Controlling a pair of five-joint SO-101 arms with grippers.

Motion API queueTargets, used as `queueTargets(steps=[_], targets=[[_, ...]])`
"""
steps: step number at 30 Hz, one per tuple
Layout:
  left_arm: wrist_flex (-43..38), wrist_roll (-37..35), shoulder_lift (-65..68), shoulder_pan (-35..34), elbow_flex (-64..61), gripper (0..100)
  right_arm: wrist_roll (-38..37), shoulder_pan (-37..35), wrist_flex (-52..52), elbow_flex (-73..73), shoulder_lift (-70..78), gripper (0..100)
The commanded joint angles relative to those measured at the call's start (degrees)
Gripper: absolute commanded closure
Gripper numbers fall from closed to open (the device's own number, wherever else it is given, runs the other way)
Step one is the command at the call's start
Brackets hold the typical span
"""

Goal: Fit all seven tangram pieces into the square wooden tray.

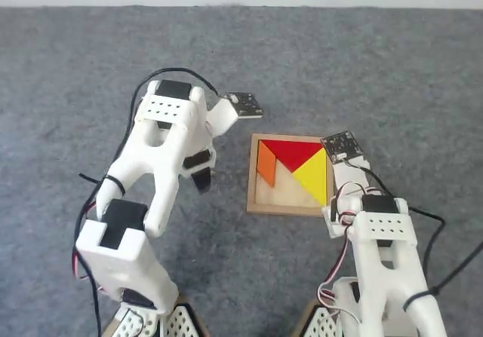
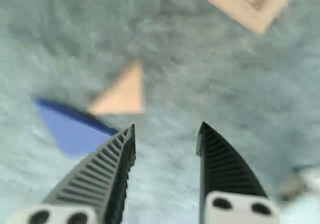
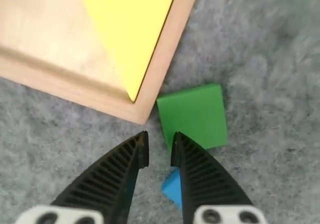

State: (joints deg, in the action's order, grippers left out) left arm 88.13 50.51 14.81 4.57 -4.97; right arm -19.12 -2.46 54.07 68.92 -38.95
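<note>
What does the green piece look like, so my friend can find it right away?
Find the square wooden tray on the grey carpet and the corner where the yellow triangle ends in a point. Just outside that corner, on the carpet, lies the green piece. It is flat and four-sided, larger than the bit of blue piece showing beside it, and the only green thing.

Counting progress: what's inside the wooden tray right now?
Three pieces lie in the tray: a red triangle, a yellow triangle and an orange piece, beside bare wood. The right arm hides two tray corners.
</note>
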Motion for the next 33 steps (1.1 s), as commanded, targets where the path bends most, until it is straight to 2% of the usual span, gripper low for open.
queueTargets(steps=[1, 6, 10, 16, 33], targets=[[-6.1, 9.0, -2.9, -1.2, 2.0, 79, 0.5, 0.7, -2.2, 0.4, 0.9, 90.4], [-6.4, 23.1, -2.9, -3.3, 1.0, 75, 0.5, 0.5, -2.3, 0.4, 0.9, 90.4], [-6.9, 30.7, -2.5, -4.9, 0.3, 75, 0.4, 0.5, -2.3, 0.4, 0.9, 90.4], [-15.0, 31.7, 2.7, -4.4, -3.0, 75, 0.3, 0.5, -2.4, 0.2, 0.9, 90.4], [-15.5, 31.4, 6.6, -0.9, -4.3, 75, 0.3, 0.4, -2.4, 0.3, 0.9, 90.4]])
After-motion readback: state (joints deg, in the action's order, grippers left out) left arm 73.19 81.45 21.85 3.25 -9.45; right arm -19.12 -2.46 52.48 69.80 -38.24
